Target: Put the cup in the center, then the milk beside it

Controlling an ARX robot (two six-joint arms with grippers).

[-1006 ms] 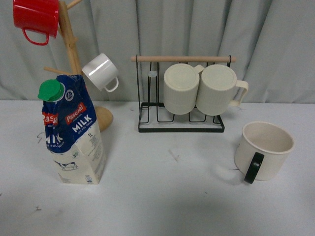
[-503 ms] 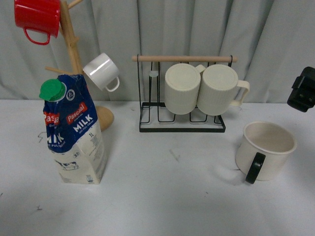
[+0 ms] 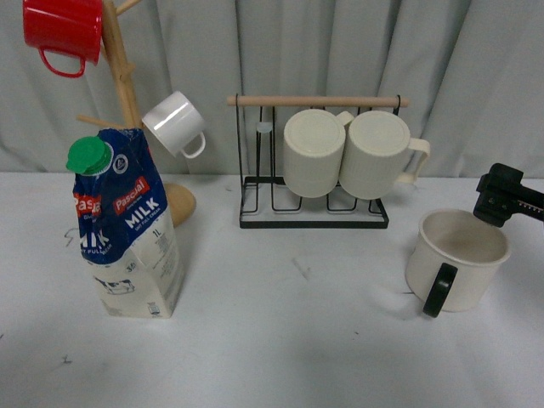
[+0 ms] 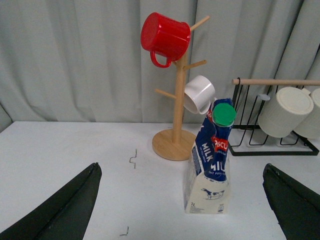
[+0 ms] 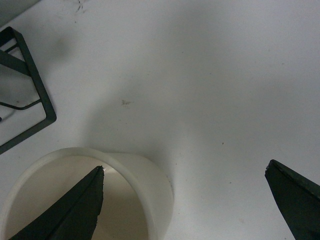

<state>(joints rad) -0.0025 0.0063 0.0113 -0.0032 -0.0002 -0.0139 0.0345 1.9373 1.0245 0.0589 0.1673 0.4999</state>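
Observation:
The cup (image 3: 459,259), wide and cream with a black handle (image 3: 439,289), stands upright at the table's right side. My right gripper (image 3: 508,195) hangs open at the right edge, just above the cup's far right rim. In the right wrist view one finger (image 5: 75,210) is over the cup's (image 5: 142,182) inside and the other over bare table, with the cup wall between them. The milk (image 3: 127,229), a blue and cream carton with a green cap, stands at the left. In the left wrist view my left gripper (image 4: 181,167) is open, well back from the milk (image 4: 210,170).
A wooden mug tree (image 3: 127,93) behind the milk carries a red mug (image 3: 61,30) and a small white cup (image 3: 174,123). A black wire rack (image 3: 314,217) at the back middle holds two ribbed cream mugs (image 3: 313,153). A grey curtain closes the back.
My right gripper has come into the front view from the right edge and dropped lower, down to the cup's rim. The cup and the milk have not moved.

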